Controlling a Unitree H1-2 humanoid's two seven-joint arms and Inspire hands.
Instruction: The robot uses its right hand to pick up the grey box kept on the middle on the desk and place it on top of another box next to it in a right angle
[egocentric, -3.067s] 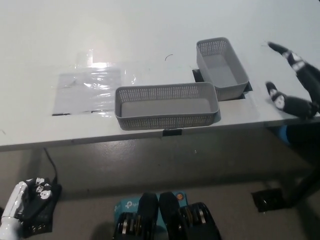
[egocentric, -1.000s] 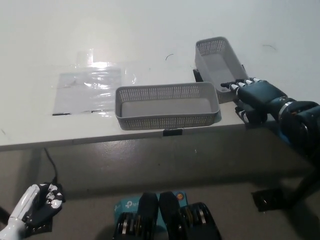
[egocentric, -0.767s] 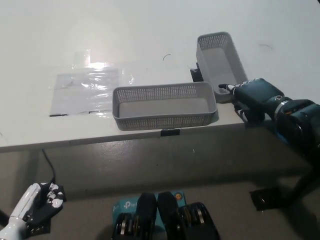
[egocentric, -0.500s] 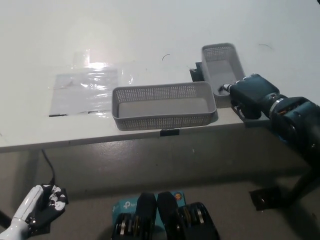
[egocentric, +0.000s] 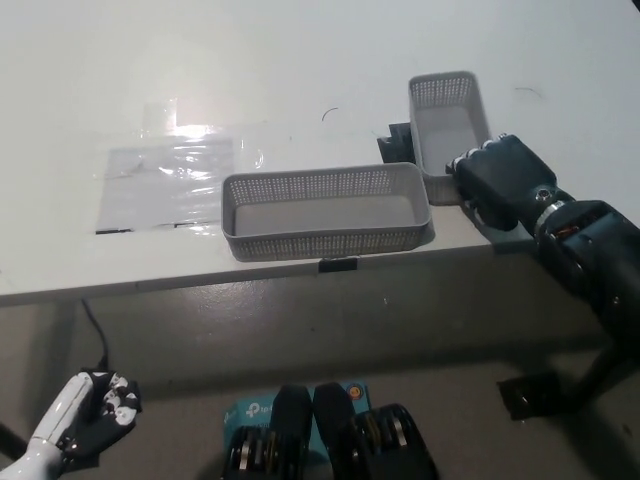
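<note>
Grasp made on the smaller box, the lift and stacking not yet done.
Head view: the black right hand (egocentric: 500, 178) sits at the near end of the smaller grey box (egocentric: 447, 125), fingers curled onto its rim, apparently holding it; that box stands on the desk (egocentric: 300, 60) just right of and behind the long grey box (egocentric: 325, 210), nothing stacked yet. The white left hand (egocentric: 85, 415) hangs in front of the desk edge at about desk height, fingers curled closed.
</note>
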